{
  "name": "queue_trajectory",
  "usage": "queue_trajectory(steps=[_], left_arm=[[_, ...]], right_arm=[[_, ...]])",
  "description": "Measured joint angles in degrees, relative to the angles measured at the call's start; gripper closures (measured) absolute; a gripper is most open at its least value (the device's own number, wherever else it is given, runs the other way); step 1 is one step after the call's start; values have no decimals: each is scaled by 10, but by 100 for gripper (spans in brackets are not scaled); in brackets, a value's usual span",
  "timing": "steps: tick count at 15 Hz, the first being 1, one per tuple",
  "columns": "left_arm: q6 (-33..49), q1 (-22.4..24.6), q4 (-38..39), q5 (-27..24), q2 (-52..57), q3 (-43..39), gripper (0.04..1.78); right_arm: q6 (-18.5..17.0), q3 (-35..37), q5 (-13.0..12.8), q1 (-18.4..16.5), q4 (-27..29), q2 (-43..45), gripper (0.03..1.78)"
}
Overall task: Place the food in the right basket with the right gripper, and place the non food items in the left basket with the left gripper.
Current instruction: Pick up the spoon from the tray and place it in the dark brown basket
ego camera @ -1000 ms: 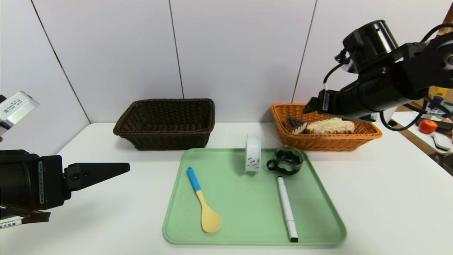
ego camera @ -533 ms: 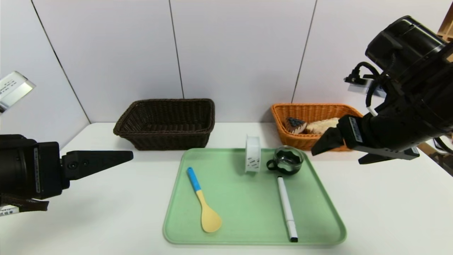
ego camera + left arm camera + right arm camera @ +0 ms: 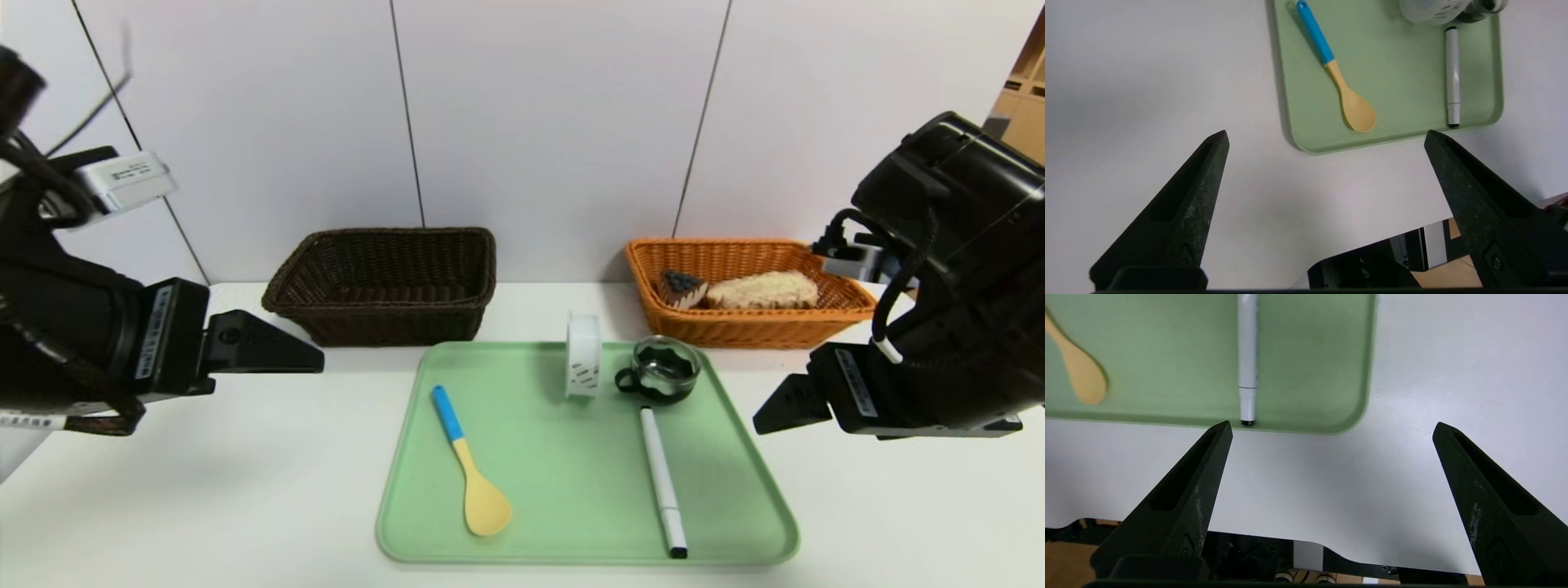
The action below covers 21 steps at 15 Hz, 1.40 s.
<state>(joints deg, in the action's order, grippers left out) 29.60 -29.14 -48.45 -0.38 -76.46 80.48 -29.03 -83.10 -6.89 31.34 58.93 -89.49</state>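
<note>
— Green plastic tray (image 3: 571,523) sits nearest on the white table (image 3: 245,506), rounded at the corners. What lies on it?

— Closest to the front edge, a white marker pen with a black tip (image 3: 663,482) on the right half, running front to back. On the left half, a wooden spoon with a blue handle (image 3: 469,461), bowl toward the front. Farther back stand a white roll of tape (image 3: 583,354), upright on its edge, and just beside it on the right a small dark glass cup with a handle (image 3: 663,370).

— And the claws?

— The left claw (image 3: 269,347) hangs above the table well to the left of the tray, its two black fingers (image 3: 1180,212) spread wide with nothing between them. The right claw (image 3: 788,404) hangs just off the tray's right edge, also spread wide and holding nothing; its fingers (image 3: 1180,506) frame bare table and the tray's near right corner.

— Behind the tray?

— Two wicker baskets against the wall. The dark brown basket (image 3: 384,282) is at the back left. The orange basket (image 3: 747,327) at the back right holds a pale bread loaf (image 3: 763,290) and, beside it, a dark wedge of cake (image 3: 682,287).
</note>
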Motion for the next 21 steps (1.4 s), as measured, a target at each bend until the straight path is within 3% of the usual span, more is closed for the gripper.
queue_trajectory(steps=[3,7,10,12,14,18,21], left_arm=[[67,-50,-82,59,-102,109,13],[172,-107,-109,75,-211,195,13],[216,-141,-114,76,-263,216,13],[220,-151,-116,76,-287,226,13],[220,-154,-116,76,-307,234,13],[231,-154,-133,77,-339,237,13],[248,-147,-133,76,-360,240,13]], right_arm=[[0,43,-8,-6,-35,22,12],[0,67,-8,-25,-38,41,12],[16,71,-9,-60,-42,45,12],[46,75,-14,-94,-64,45,12],[94,93,-22,-132,-132,46,12],[173,169,-26,-183,-330,53,12],[180,198,-26,-193,-366,55,11]])
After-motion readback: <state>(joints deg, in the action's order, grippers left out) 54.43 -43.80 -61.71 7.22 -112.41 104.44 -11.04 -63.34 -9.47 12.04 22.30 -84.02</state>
